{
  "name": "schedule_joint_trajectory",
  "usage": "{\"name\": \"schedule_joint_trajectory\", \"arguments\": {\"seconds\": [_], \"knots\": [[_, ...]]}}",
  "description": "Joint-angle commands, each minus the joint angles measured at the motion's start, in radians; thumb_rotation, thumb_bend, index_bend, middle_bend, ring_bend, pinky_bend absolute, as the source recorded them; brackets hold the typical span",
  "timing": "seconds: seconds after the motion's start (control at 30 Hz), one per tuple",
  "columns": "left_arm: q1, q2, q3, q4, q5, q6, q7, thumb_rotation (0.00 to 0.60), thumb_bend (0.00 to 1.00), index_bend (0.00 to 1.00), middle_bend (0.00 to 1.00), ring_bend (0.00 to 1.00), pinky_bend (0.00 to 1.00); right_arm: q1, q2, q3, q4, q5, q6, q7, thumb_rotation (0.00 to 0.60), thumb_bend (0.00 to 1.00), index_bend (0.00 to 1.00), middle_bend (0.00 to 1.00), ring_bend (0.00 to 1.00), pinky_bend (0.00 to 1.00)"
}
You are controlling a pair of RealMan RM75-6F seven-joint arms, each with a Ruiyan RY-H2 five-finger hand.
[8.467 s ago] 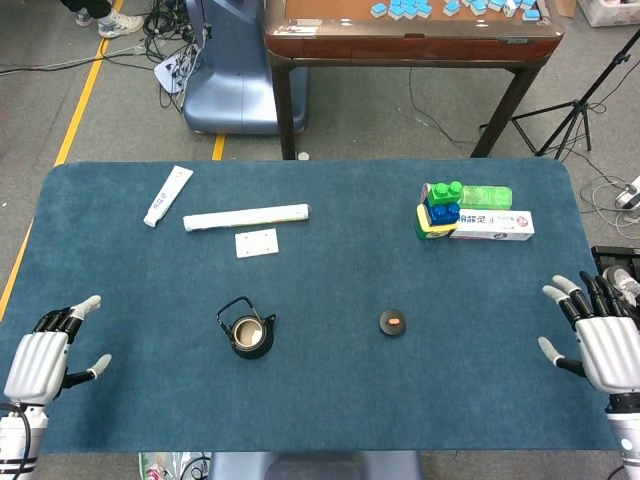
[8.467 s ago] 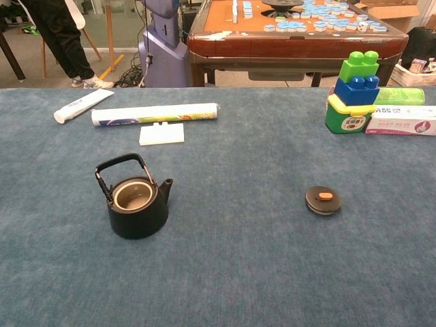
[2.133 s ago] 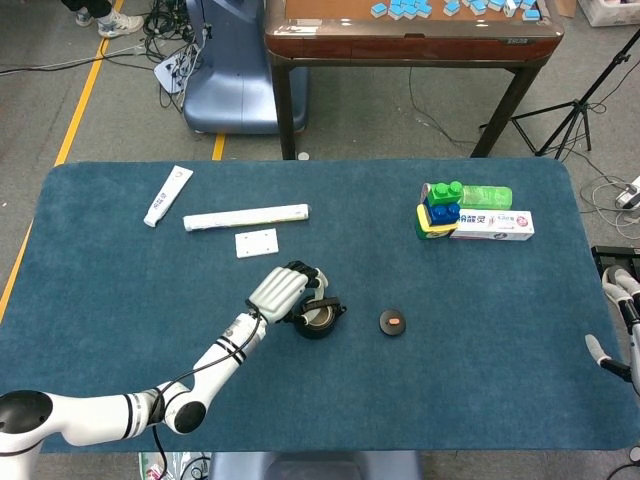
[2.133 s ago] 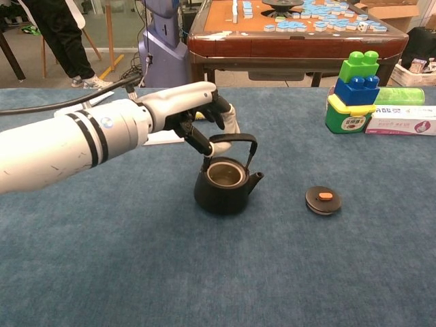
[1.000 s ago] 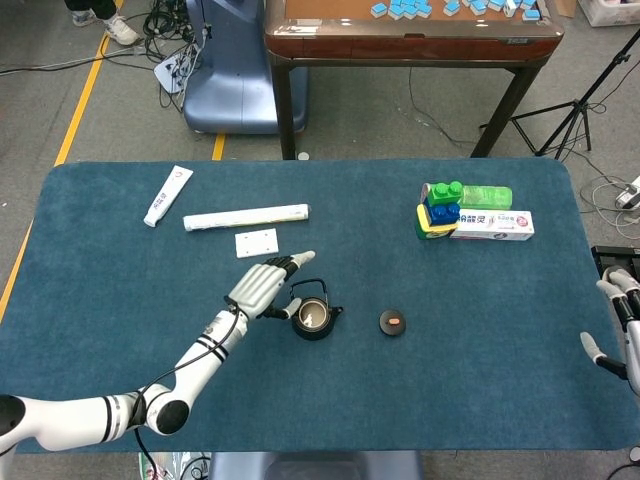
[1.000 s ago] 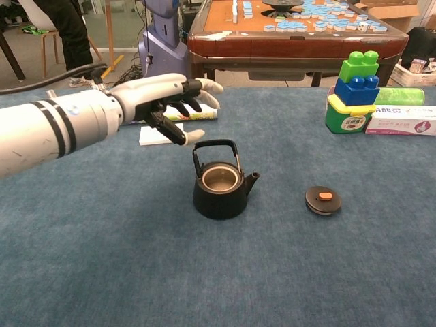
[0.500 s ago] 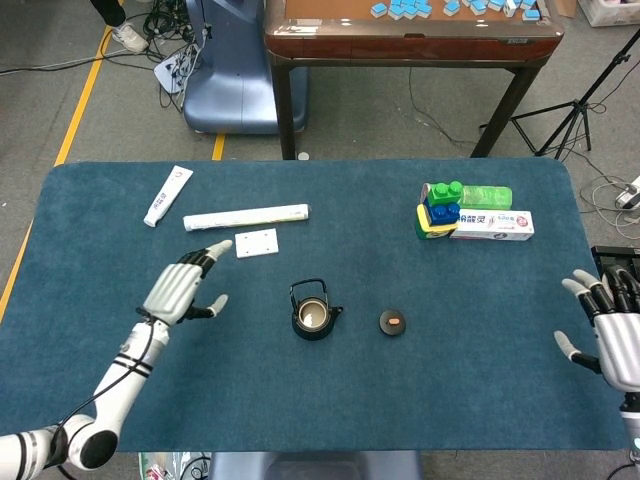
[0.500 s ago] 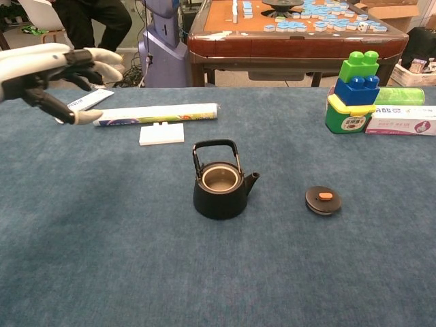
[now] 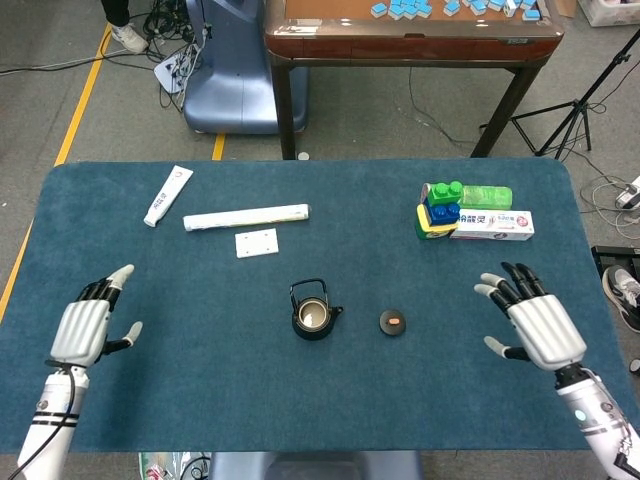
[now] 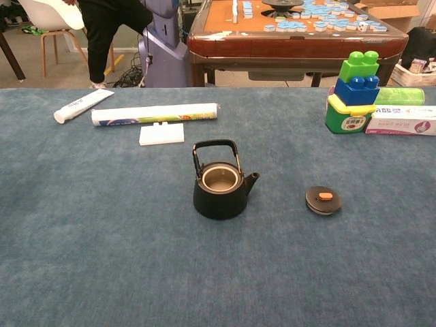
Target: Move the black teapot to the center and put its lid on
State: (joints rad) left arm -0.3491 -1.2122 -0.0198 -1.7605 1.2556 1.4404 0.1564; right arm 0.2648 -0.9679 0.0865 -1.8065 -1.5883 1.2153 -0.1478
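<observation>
— While we hold both arms back over the blue felt counter (image 9: 300,400), which one is better placed for the lid?
— Our right hand (image 9: 535,322). The small round black lid with the orange knob (image 9: 393,323) lies between that hand and the squat black iron teapot with the hoop handle (image 9: 311,314), so it sits toward the pot from our right fingers (image 9: 505,285), while our left hand (image 9: 85,325) is well apart on the pot's far side.
— Fingers?
— Both sets spread wide, holding nothing.
— And the pot?
— Upright near the counter's middle, mouth uncovered, spout (image 10: 252,178) pointing toward the lid.
— What differs from half a second ago?
— Our left hand has dropped back toward the near left edge and left the chest view; our right has come inward from the right edge. Pot and lid have not moved.
</observation>
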Motion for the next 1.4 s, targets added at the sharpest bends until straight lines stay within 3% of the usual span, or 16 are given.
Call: {"name": "schedule_joint_trajectory", "arguments": {"seconds": [0.03,0.47,0.77,1.4], "knots": [[0.056,0.007,0.027,0.024,0.032,0.045,-0.015,0.6,0.3,0.06,0.13,0.14,0.14,0.075,-0.015,0.009,-0.016,-0.006,-0.091,0.006,0.6,0.21,0.27,0.21,0.0,0.05],[0.143,0.027,0.03,0.018,0.097,0.095,-0.068,0.6,0.3,0.06,0.13,0.14,0.14,0.287,-0.173,0.041,0.056,0.114,-0.36,-0.162,0.6,0.21,0.31,0.19,0.0,0.04],[0.174,0.04,0.021,0.007,0.106,0.084,-0.096,0.6,0.3,0.06,0.13,0.14,0.14,0.343,-0.292,0.019,0.145,0.242,-0.415,-0.332,0.6,0.21,0.31,0.07,0.0,0.0],[0.208,0.04,-0.005,0.008,0.102,0.05,-0.119,0.6,0.3,0.06,0.13,0.14,0.13,0.438,-0.432,-0.012,0.269,0.392,-0.462,-0.45,0.6,0.21,0.31,0.05,0.0,0.0]]}}
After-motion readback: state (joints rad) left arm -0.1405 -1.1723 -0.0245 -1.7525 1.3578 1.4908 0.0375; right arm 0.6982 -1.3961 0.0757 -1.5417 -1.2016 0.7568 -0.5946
